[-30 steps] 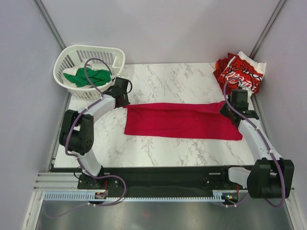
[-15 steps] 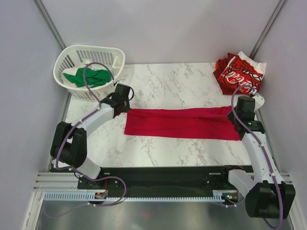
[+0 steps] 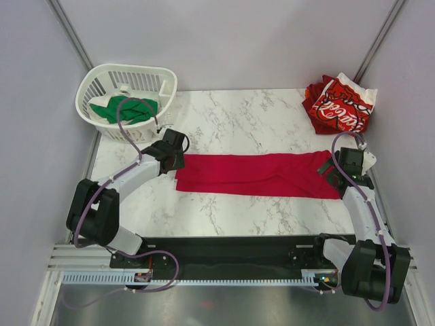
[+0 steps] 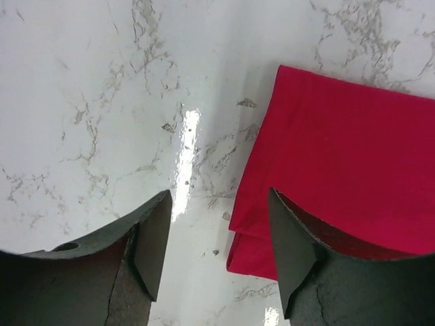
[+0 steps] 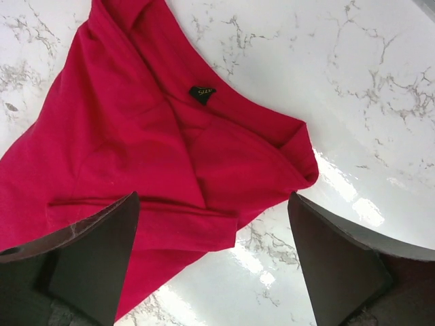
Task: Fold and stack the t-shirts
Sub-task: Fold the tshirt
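A plain crimson-red t-shirt [image 3: 258, 174] lies folded into a long flat band across the middle of the marble table. My left gripper [image 3: 178, 160] hovers open over its left end [image 4: 326, 170], holding nothing. My right gripper [image 3: 333, 171] stands wide open over the right end, the collar end with a small black tag [image 5: 202, 94], also holding nothing. A red-and-white t-shirt with white script [image 3: 342, 103] sits bunched at the back right corner. A green t-shirt [image 3: 122, 109] lies in the basket.
The white slatted basket [image 3: 146, 75] stands at the back left corner, partly off the table. Grey walls close in on both sides. The black base rail [image 3: 224, 255] runs along the near edge.
Both grippers have opened and let go of the crimson shirt's ends. The shirt has been drawn toward the near side and now lies as a narrower, straighter band. Both arms came nearer.
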You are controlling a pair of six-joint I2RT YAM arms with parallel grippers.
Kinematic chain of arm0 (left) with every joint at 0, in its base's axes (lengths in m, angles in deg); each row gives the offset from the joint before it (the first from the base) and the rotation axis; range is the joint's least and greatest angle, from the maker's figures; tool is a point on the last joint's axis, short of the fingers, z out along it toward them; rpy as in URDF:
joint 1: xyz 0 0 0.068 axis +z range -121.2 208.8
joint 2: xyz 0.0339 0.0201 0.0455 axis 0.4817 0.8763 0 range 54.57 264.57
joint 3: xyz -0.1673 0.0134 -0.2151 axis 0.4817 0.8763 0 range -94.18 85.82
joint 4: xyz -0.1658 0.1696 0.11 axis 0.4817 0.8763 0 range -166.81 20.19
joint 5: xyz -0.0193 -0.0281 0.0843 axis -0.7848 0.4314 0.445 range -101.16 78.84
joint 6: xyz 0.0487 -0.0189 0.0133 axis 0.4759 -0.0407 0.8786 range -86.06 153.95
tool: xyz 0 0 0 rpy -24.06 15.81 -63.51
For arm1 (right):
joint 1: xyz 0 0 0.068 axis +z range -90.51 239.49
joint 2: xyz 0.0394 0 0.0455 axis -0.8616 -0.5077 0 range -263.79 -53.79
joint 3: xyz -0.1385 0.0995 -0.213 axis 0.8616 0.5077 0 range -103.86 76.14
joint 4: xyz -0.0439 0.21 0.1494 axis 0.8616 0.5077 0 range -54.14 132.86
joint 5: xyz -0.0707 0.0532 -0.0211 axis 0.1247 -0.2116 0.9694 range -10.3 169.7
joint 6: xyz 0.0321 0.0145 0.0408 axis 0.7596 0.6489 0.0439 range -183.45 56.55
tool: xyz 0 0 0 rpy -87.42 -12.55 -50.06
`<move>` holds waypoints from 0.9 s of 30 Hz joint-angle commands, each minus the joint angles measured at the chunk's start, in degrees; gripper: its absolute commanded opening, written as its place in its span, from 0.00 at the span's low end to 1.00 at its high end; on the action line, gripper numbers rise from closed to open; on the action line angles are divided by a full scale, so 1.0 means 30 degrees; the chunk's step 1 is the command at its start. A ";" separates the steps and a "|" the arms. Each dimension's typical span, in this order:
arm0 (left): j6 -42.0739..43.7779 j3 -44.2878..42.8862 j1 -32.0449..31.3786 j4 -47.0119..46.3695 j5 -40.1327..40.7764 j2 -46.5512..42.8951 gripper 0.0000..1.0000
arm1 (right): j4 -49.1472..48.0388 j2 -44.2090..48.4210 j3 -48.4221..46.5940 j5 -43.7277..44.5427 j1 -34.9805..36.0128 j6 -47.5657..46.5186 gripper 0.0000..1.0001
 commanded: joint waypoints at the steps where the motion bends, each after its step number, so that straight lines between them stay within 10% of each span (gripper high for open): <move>1: -0.0309 -0.1378 0.0005 -0.0003 0.1168 -0.1119 0.65 | -0.0380 0.0466 -0.0450 -0.0001 -0.0082 0.0202 0.98; 17: -0.0246 -0.3054 -0.1195 -0.0209 -0.3021 0.5093 0.55 | -0.3598 -0.2428 0.0869 -0.2228 0.2084 0.1373 0.98; 21: -0.0716 -0.1881 -0.1927 -0.0180 -0.4017 0.4365 0.36 | -0.5382 -0.5612 -0.0560 -0.1730 0.2935 0.1609 0.97; 27: -0.2677 0.1633 -0.3596 -0.0151 -0.4808 0.1990 0.35 | -0.5741 -1.1587 -0.6097 -0.2050 0.3433 0.1724 0.96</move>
